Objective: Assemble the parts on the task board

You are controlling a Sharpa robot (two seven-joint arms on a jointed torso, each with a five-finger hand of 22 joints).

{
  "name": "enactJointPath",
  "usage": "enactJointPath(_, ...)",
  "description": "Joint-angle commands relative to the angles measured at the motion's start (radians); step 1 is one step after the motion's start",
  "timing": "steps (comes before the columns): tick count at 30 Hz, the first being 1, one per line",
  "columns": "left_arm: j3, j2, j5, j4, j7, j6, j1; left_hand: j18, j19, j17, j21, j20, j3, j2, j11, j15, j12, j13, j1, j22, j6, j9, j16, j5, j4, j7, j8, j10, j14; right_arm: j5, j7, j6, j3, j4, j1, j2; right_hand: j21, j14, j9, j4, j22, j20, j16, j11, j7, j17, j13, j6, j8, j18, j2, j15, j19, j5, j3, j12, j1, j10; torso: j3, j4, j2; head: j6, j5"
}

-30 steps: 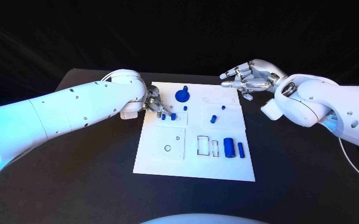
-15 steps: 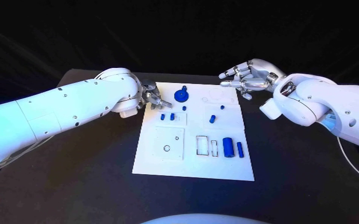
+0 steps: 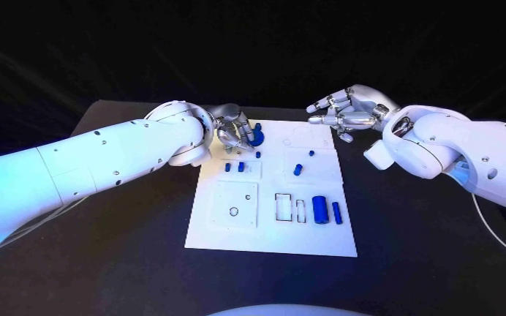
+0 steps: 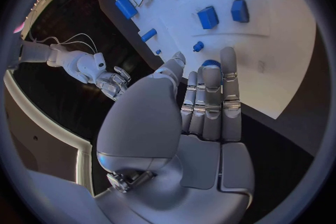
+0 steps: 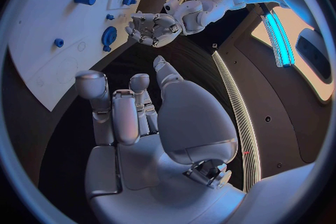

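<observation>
Moved: left hand has gone from the board's left edge, beside the two small blocks, up to the far left corner, onto the blue gear.
Task board: white plate at the table's middle, lying flat.
Blue gear: near the board's far edge, left of centre; left fingertips lie over it in the left wrist view.
Two small blocks: side by side near the left edge, clear of the hand.
Cylinder and bar: near the right edge, towards the near corner, beside an outlined slot.
Left hand state: fingers extended together at the gear; whether they clasp it I cannot tell.
Right hand: fingers loosely spread and holding nothing, off the board's far right corner.
Step, judged: seizing the gear.
Next, judged: needs a firm pinch on the gear's rim before lifting.
</observation>
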Motion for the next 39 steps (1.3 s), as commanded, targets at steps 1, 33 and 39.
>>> enactJointPath(1,-0.004,0.014,-0.160,-0.011,0.143,-0.071,-0.005,0.010,0.016,-0.041,-0.017,-0.004,0.021,-0.017,-0.002,-0.005,-0.055,-0.074,0.025,-0.014,0.037,-0.049,-0.023,0.000,-0.013,-0.012,-0.048,0.035,0.002,-0.005,0.011,0.004,0.000,0.000,-0.001,0.002,-0.003,0.028,0.001,0.000,0.000,-0.001,-0.005,0.000,0.000,0.000,-0.001,-0.006,0.004,0.009,0.010,0.002,-0.006,-0.003,-0.004,-0.005,-0.001,-0.003,0.0010,-0.0005,0.000,0.002,0.000)
enactJointPath(33,-0.034,0.114,-0.412,-0.107,0.098,0.030,-0.021,-0.070,0.265,0.321,0.540,-0.043,0.125,-0.031,-0.024,-0.041,-0.204,-0.241,0.009,0.402,0.182,-0.137,0.426,0.001,-0.054,-0.032,-0.157,0.173,0.276,-0.006,0.015,0.007,0.000,0.002,-0.003,0.005,-0.003,0.028,0.001,0.000,0.000,-0.001,-0.005,0.000,0.000,0.000,-0.001,-0.006,0.004,0.009,0.011,0.002,-0.006,-0.002,-0.004,-0.004,0.000,-0.002,0.0016,0.0010,0.000,0.001,-0.009)
enactJointPath(39,-0.034,0.131,-0.418,-0.125,0.099,0.047,-0.023,-0.077,0.274,0.330,0.582,-0.047,0.139,-0.028,-0.029,-0.047,-0.212,-0.245,0.009,0.435,0.198,-0.139,0.438,0.001,-0.060,-0.036,-0.160,0.192,0.282,-0.006,0.015,0.008,0.000,0.003,-0.003,0.007,-0.003,0.028,0.001,0.000,0.000,-0.001,-0.005,0.000,0.000,0.000,-0.001,-0.006,0.004,0.009,0.011,0.002,-0.006,-0.002,-0.004,-0.004,0.000,-0.002,0.0012,-0.0007,0.000,0.000,-0.008)
